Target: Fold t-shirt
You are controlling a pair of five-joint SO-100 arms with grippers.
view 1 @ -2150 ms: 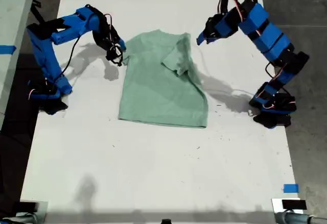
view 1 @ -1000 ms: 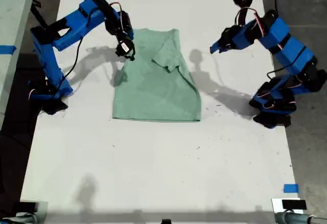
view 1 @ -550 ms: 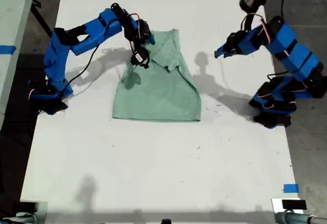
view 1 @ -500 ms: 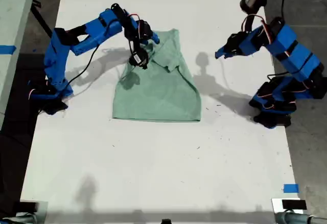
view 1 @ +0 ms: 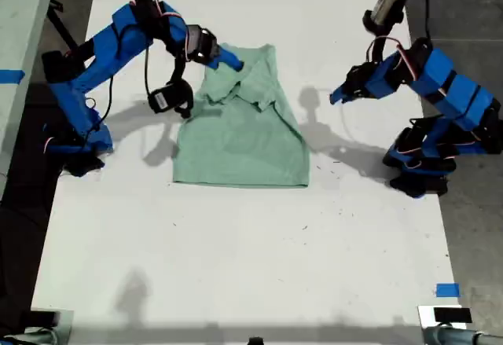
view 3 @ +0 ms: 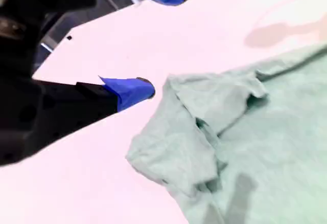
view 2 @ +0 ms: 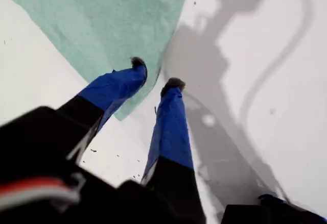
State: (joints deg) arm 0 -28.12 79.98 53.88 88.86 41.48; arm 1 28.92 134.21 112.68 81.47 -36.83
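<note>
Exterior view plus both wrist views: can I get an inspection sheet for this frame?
Surface: white table, a few dark specks.
Job's things: t-shirt lies flat, both sleeves folded inward, hem straight.
Clutter: nothing seen.
Grippers: my first gripper slightly open, empty, beside the shirt's edge; my second gripper wide open, empty, by the folded sleeve.
Cables: wires run along both arms, off the cloth.
Surroundings: blue tape, dark floor.

White table top (view 1: 236,251), blue tape square (view 1: 447,290) near exterior view's lower right corner, blue tape strip (view 1: 11,76) at exterior view's left edge, dark floor (view 1: 464,15) alongside
</note>
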